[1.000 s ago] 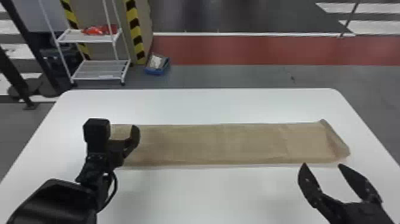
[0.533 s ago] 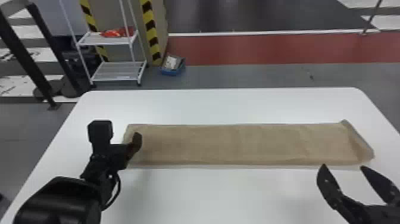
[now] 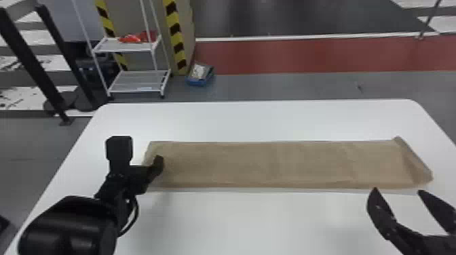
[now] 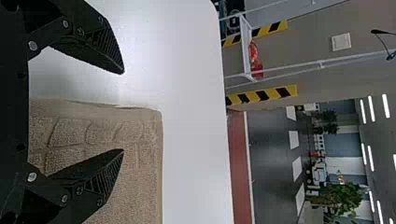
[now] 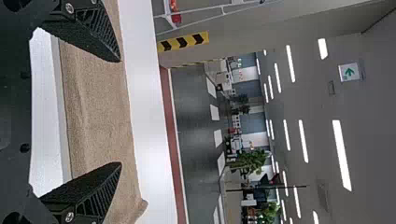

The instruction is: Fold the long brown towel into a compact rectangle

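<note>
Both end effectors [image 4: 123, 111] [image 5: 120, 112] are being held splayed | towel [image 3: 254, 164] is being clamped by neither | skew is being risked by uneven pinching

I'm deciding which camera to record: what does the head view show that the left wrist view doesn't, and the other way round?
Head view: the right gripper, open near the right end of the brown towel.
Left wrist view: a green plant, ceiling lights, and a white notice on the wall.
Both: part of the towel, the white table, the left gripper at the towel's left end, and a rack holding red things.
</note>
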